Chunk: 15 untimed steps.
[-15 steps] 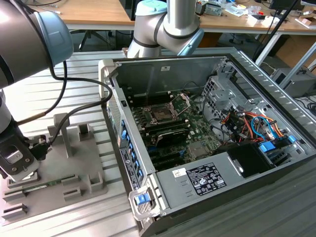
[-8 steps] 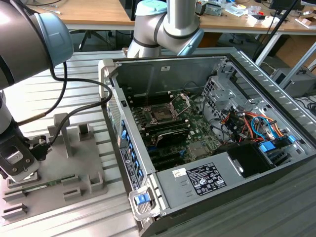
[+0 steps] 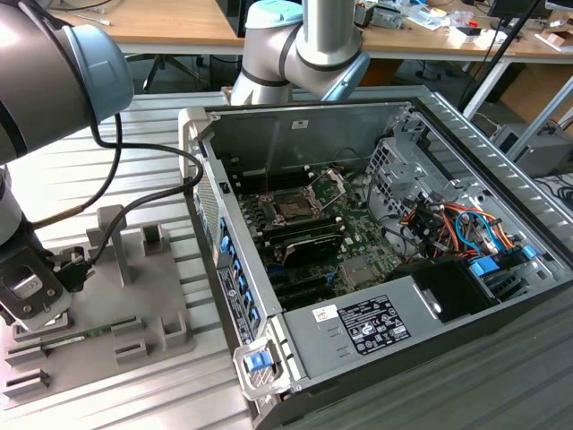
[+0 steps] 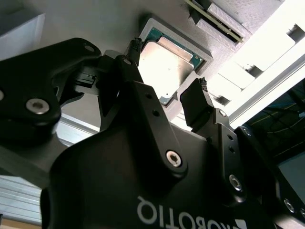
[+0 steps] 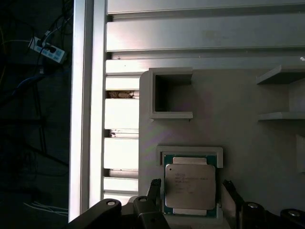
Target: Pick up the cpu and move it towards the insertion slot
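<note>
gripper (image 5: 190, 190): straddling the cpu (image 5: 189, 185) in the first wrist view, jaws standing wide, not gripping.
cpu: lying in the tray (image 5: 248, 129) recess.
insertion slot (image 3: 292, 208): sitting mid-frame in the exterior view.

Exterior view:
- Grey plastic fixture tray with upright posts (image 3: 134, 305) at 8 o'clock, on ribbed aluminium table (image 3: 161, 143).
- Open grey metal computer case (image 3: 286, 143) at tray's 3 o'clock.
- Inside case: blue and orange cable bundle (image 3: 466, 224) at 3 o'clock; silver power supply box with white label (image 3: 358, 327) at 6 o'clock.
- Light wooden desk (image 3: 170, 22) at 12 o'clock, behind table.
</note>
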{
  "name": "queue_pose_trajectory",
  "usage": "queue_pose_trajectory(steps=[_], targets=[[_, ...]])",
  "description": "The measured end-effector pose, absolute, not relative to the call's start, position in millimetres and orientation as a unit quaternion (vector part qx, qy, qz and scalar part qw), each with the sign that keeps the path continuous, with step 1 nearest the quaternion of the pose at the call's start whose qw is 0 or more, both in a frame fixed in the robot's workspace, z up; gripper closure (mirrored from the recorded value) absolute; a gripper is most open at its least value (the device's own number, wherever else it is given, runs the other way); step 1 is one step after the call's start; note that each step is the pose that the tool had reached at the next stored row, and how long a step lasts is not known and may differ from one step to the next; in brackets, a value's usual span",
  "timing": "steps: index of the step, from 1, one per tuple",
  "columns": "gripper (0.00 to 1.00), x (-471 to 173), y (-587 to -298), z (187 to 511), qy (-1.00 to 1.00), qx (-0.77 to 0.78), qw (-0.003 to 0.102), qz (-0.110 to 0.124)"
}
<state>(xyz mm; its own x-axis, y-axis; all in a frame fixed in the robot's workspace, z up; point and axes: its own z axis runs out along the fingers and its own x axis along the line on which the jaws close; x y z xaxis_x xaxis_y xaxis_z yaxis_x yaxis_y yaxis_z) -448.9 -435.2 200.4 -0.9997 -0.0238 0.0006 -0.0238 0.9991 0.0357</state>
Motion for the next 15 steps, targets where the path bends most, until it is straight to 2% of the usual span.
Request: queue_pose_trajectory(steps=[15], targets=[[0.38, -448.9, -435.2, 197.0, -1.0, 0.012, 0.0, -0.018]])
